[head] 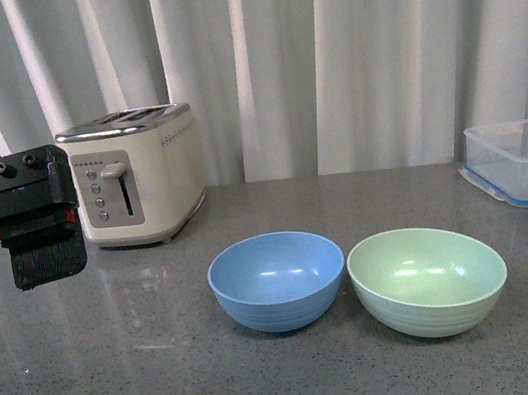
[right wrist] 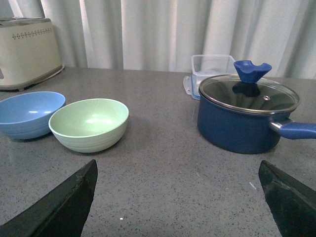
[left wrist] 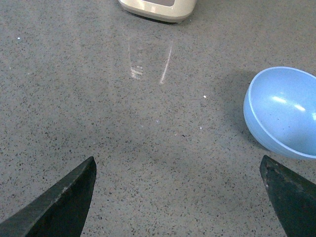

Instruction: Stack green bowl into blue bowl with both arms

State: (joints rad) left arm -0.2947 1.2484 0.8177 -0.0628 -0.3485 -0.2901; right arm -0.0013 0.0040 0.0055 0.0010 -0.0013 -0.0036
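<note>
Both pincers stand apart and empty. The left gripper (left wrist: 177, 200) hangs over bare counter (left wrist: 123, 123), and the right gripper (right wrist: 177, 202) sits low, facing the bowls. The green bowl (head: 428, 280) sits at 1 o'clock, just beside the blue bowl (head: 278, 280) at 12. I judge it best to pinch the green rim on its 3 o'clock side and lift it clear while the left gripper steadies the blue. Near room is open; the pot (right wrist: 247, 116) crowds 3 o'clock, the toaster (head: 139, 176) 10, the container (head: 526, 159) 2.

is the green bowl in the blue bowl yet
Not yet. The green bowl sits upright and empty on the counter, beside the blue bowl.
</note>
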